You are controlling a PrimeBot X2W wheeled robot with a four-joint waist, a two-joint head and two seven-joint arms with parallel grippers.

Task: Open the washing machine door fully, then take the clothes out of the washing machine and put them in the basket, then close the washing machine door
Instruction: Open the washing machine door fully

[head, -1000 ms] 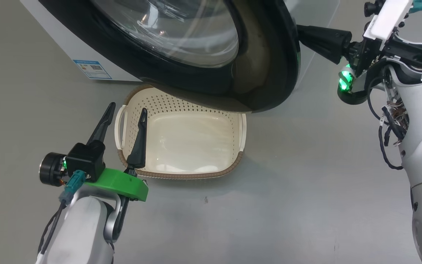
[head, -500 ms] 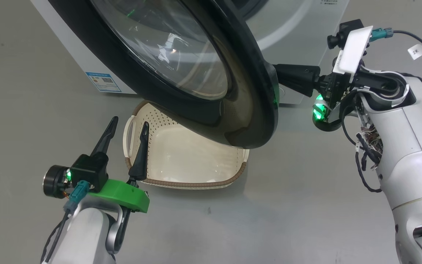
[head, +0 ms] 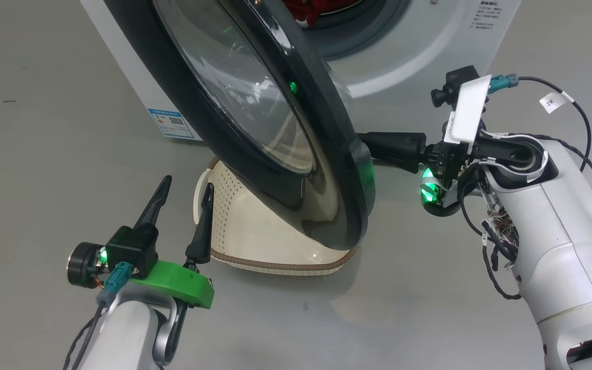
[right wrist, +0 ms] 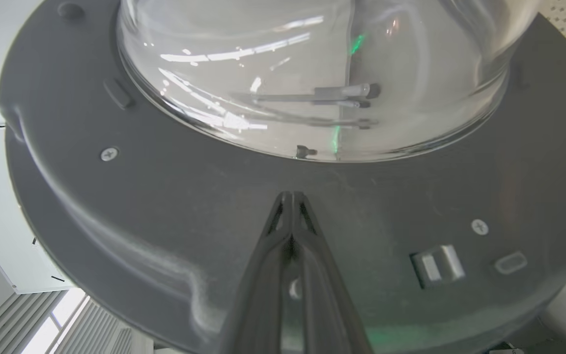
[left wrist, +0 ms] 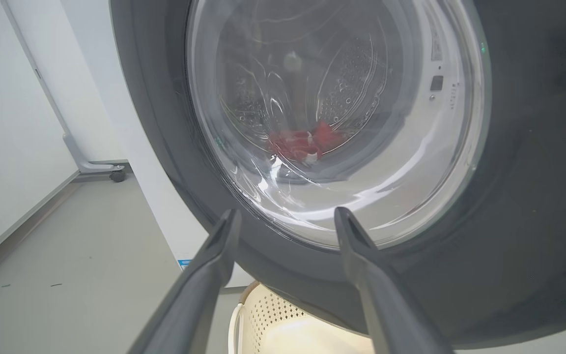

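Note:
The washing machine [head: 419, 56] is a white box at the top of the head view. Its door [head: 193, 108], black-rimmed with a glass bowl, stands swung out, nearly edge-on to me. My right gripper [head: 365, 146] is shut, and its tips [right wrist: 290, 196] touch the door's grey inner face below the glass bowl [right wrist: 312, 73]. Red clothes [head: 311, 7] lie in the drum; through the glass I also see the clothes [left wrist: 302, 142]. The cream basket [head: 239, 226] sits on the floor, partly under the door. My left gripper [head: 186, 185] hangs open and empty beside the basket's left handle, facing the door's outer side.
A blue label [head: 172, 123] marks the machine's lower left corner. Grey floor [head: 44, 154] surrounds the basket. In the left wrist view a white wall and a wheeled stand foot [left wrist: 101, 169] lie left of the machine.
The door has swung further open with the shut right gripper against its inner face, uncovering the drum opening and red clothes. The head camera has shifted. My left gripper stays open.

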